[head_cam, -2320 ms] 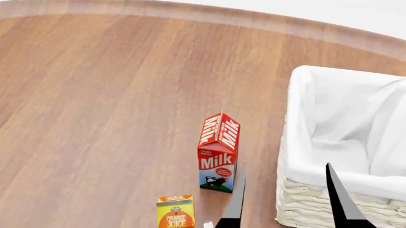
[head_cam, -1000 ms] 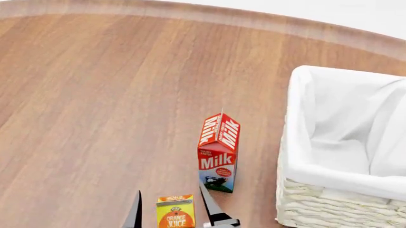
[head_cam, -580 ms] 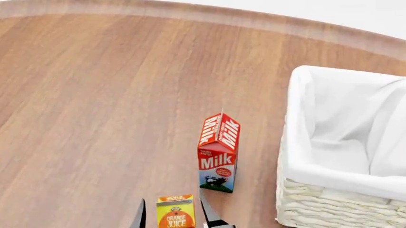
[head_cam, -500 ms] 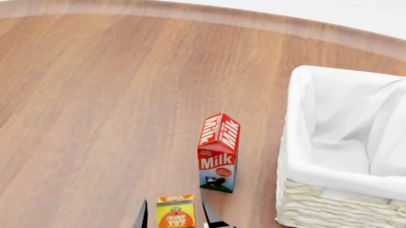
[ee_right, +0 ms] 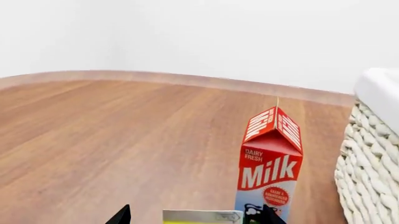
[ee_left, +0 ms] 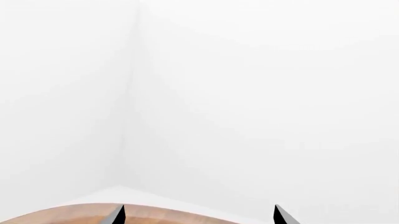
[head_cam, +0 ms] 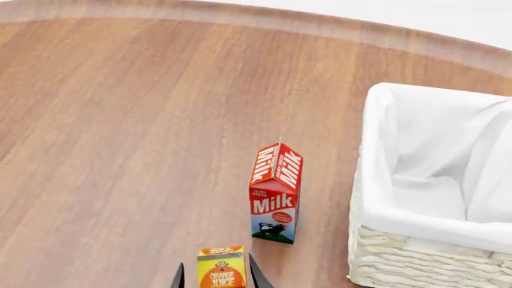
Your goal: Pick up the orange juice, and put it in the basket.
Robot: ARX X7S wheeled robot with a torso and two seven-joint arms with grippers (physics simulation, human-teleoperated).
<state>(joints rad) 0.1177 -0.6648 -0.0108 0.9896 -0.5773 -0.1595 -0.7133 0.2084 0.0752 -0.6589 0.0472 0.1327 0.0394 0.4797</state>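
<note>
The task is at its opening stage: the orange juice [head_cam: 222, 268] stands upright on the wooden table [head_cam: 120, 150], not yet lifted, and the basket [head_cam: 376, 264] to its right shows only its white cloth lining, nothing inside as far as can be seen. The right gripper [head_cam: 213, 277] straddles the carton, one dark fingertip just beside each side face at the bottom edge of the head view; in the right wrist view the carton's top [ee_right: 203, 216] sits between the two tips. The jaws are still open clearly wider than the carton, with a gap on each side, so I judge the grasp about to close, not confirmed. The milk carton [head_cam: 275, 193] stands near, just behind and to the right of the juice, between it and the basket, so the lift and carry across will need to clear it. The left gripper [ee_left: 198, 215] stands spread wide and empty, facing a blank wall, away from the work. Left to do: clamp, raise, move right, release in the basket
</note>
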